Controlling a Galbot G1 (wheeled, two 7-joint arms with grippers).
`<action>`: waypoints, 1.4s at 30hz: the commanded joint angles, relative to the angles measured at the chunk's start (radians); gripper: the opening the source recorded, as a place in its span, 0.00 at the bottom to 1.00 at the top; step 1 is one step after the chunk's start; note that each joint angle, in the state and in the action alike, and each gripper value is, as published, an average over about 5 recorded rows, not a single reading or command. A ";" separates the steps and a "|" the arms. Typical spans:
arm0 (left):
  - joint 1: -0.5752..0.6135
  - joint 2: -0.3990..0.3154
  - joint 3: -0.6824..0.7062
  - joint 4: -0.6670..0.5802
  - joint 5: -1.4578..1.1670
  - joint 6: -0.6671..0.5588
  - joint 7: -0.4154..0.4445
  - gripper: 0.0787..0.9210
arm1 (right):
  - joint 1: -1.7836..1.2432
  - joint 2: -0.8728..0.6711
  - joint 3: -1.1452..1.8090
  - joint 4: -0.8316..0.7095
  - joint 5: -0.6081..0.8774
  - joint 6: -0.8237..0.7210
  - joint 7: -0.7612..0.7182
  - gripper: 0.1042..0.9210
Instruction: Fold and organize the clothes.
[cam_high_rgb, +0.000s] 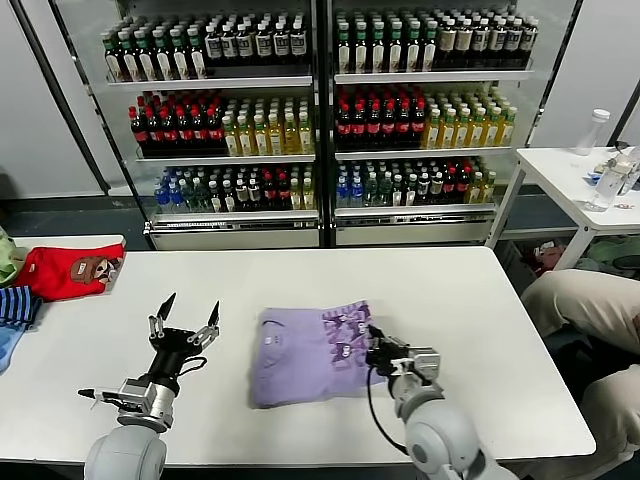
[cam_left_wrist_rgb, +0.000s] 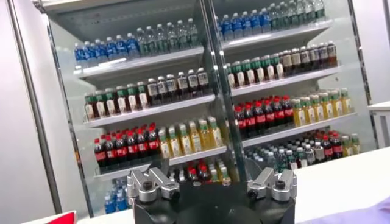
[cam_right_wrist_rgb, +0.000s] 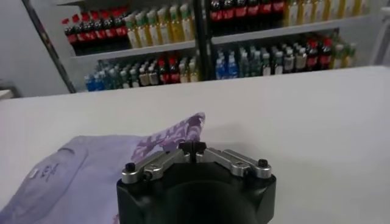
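Lavender t-shirt (cam_high_rgb: 305, 355) folded on white table (cam_high_rgb: 480, 330), right claw (cam_high_rgb: 373, 345) clamped on its edge, left claw (cam_high_rgb: 185, 312) spread apart beside.

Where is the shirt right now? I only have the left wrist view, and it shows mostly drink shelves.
Observer: The purple t-shirt lies folded on the white table, directly in front of the robot, between its two arms.
Operator: Is the right gripper on it?
Observer: Yes. The right gripper is shut at the shirt's right edge, by the printed part, and appears to pinch the fabric.
Operator: And the left one?
Observer: The left gripper is open and sits to the left of the shirt, clear of it.
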 joint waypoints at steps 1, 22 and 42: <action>-0.005 -0.007 0.003 0.048 0.009 -0.062 0.031 0.88 | -0.067 -0.068 0.083 0.070 -0.120 0.016 -0.073 0.01; -0.065 0.007 0.002 0.129 0.032 -0.244 0.153 0.88 | -0.152 -0.036 0.235 0.090 -0.447 0.153 -0.174 0.69; -0.077 -0.023 0.003 0.109 0.054 -0.269 0.159 0.88 | -0.048 -0.036 0.265 0.002 -0.532 0.204 -0.209 0.88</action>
